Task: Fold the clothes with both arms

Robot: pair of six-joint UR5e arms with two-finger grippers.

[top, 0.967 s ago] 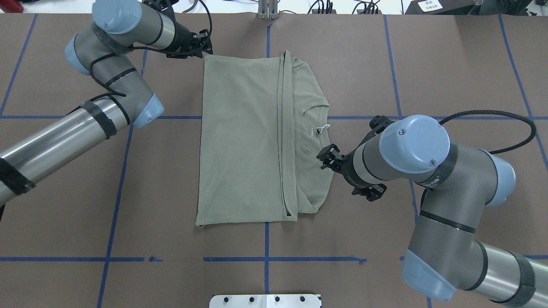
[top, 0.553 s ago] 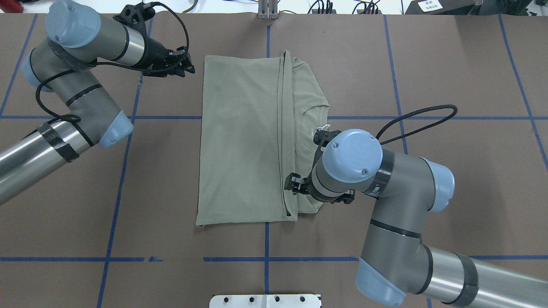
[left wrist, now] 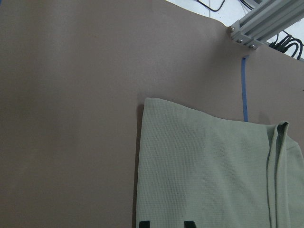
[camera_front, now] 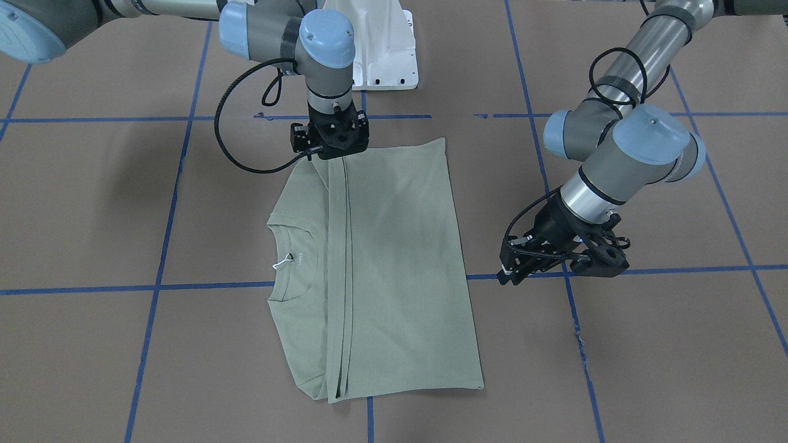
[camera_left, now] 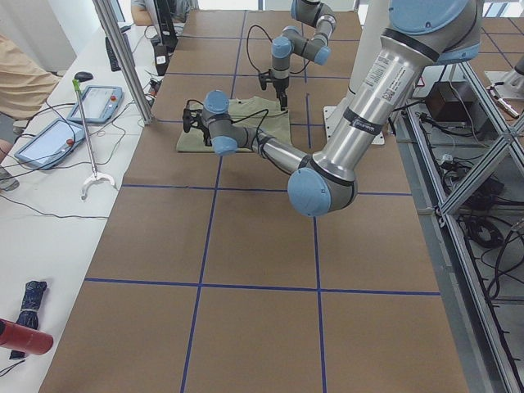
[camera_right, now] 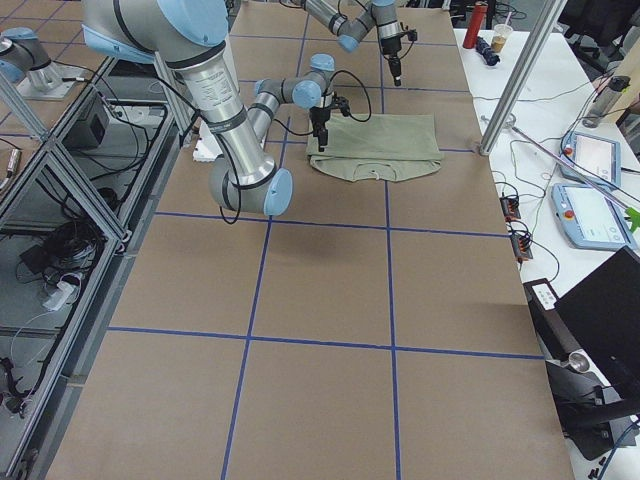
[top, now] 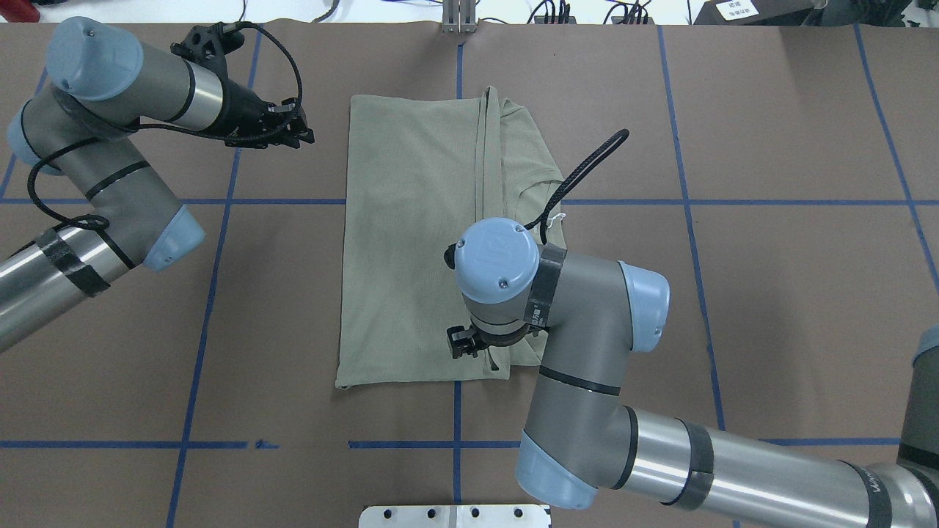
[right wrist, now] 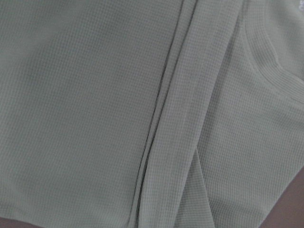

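Note:
The sage-green shirt (top: 411, 242) lies folded flat in the middle of the table, its collar and white tag (camera_front: 281, 262) showing beside a long fold line. My right gripper (camera_front: 329, 151) points straight down onto the shirt's near edge at the fold line; its wrist hides it from overhead, and I cannot tell whether the jaws are open. The right wrist view is filled with shirt fabric (right wrist: 95, 95) and the ribbed collar (right wrist: 270, 61). My left gripper (top: 302, 132) is open and empty, off the shirt to the left of its far corner (left wrist: 147, 102).
The brown table cover carries a grid of blue tape lines (top: 213, 293). The white pedestal base (camera_front: 381, 55) stands at the robot's edge. An aluminium post (top: 458, 18) stands at the far edge. Tablets (camera_left: 49, 139) and cables lie on the side bench.
My right arm swung left across the shirt from beside the collar to the fold line at the near edge. My left gripper drew back leftward from the shirt's far corner.

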